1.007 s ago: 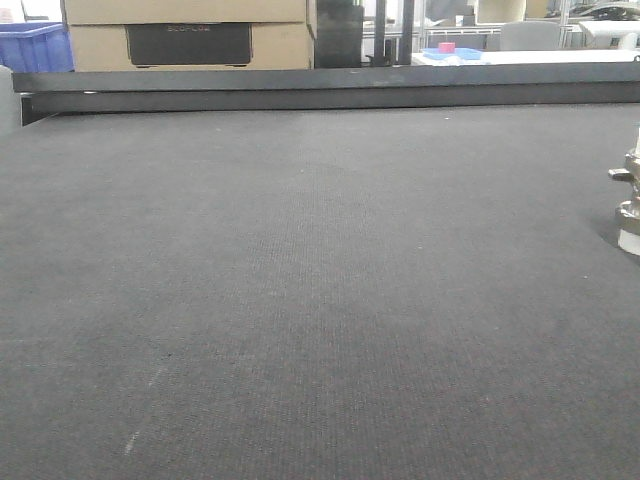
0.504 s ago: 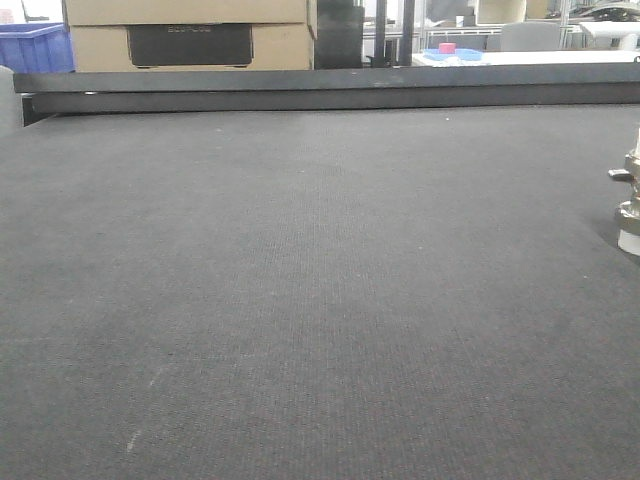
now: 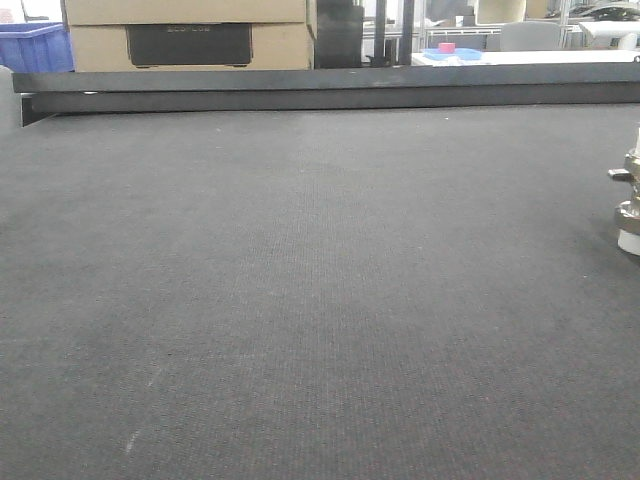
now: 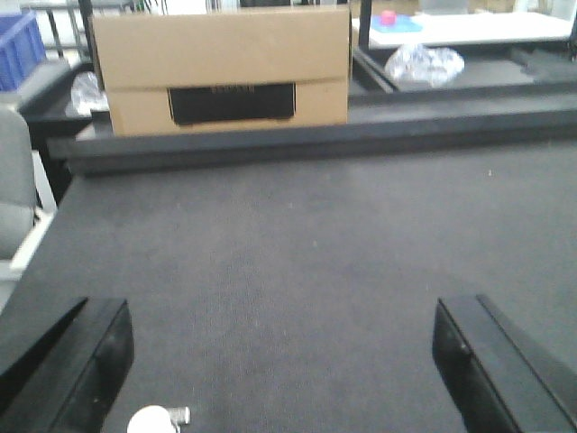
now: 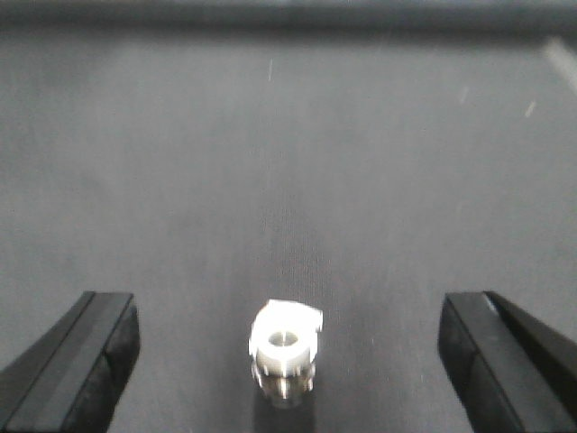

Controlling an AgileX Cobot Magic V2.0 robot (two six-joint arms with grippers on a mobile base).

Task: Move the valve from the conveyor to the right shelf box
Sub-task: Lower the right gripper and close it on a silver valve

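Valve (image 5: 286, 352), small silvery metal fitting with stacked hex sections, stands upright on the wide dark grey woven conveyor belt (image 3: 300, 300), not yet picked. Left to right in your front view: blue plastic crate (image 3: 35, 48), tan cardboard box (image 3: 185, 35), both behind the long black metal rail (image 3: 320, 90); bare belt mid-frame; valve cut off at the far right edge. Left gripper (image 4: 284, 361) hangs spread wide over belt, nothing between its fingers, likely idle since the valve is on the other arm's side. Small white-capped piece (image 4: 155, 419) at that view's bottom left: can't tell what. Right gripper (image 5: 288, 317) also spread wide, fingers flanking the valve without touching, so it looks lined up for a straight descent and clamp. Right shelf isn't visible.
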